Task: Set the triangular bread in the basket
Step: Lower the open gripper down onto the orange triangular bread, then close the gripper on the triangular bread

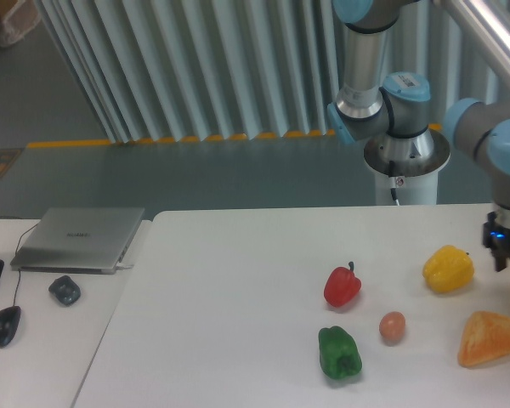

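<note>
The triangular bread (491, 339), a golden-orange wedge with a paler top, lies on the white table (238, 323) at the right edge. My gripper (508, 248) hangs well above and behind it, to the right of the yellow pepper (448, 269). The frame's right edge cuts the gripper off, so its fingers do not show clearly and I cannot tell if it is open. It holds nothing that I can see. No basket is in view.
A red pepper (342, 286), a green pepper (339, 353) and a small brown egg (392, 326) lie left of the bread. A laptop (78, 238) and two mice (65, 290) (4, 325) sit on the side table at left. The robot base (405, 153) stands behind.
</note>
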`<state>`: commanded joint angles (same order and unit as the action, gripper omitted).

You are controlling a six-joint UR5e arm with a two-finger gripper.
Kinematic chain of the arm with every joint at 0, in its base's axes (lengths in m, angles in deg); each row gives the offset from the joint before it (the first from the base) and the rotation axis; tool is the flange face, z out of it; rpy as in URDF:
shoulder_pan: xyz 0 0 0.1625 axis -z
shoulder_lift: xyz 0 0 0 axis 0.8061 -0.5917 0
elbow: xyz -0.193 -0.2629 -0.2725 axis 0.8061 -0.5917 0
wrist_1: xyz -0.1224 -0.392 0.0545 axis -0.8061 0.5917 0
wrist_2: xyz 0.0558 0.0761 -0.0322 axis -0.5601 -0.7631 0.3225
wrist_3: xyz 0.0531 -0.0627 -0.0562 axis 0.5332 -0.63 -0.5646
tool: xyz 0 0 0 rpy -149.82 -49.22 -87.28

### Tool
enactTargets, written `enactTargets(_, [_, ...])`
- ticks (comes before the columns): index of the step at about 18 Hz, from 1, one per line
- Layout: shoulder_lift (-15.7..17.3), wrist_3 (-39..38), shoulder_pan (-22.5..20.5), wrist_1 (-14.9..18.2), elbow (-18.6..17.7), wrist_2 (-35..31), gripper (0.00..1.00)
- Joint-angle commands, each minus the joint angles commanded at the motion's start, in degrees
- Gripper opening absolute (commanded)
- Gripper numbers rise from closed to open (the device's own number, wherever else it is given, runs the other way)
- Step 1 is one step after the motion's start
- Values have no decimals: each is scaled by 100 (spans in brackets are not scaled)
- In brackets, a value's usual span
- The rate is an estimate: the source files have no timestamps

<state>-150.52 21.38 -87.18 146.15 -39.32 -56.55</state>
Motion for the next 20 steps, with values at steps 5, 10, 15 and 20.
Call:
enactTargets(5, [-466, 205, 80, -325, 96, -78, 100])
enactTargets(10, [-756, 698, 36, -369, 193, -87, 100])
enactTargets(15, [-827, 934, 10, -361, 193, -104, 97])
enactTargets(20, [-932, 1015, 10, -369, 158, -535, 82])
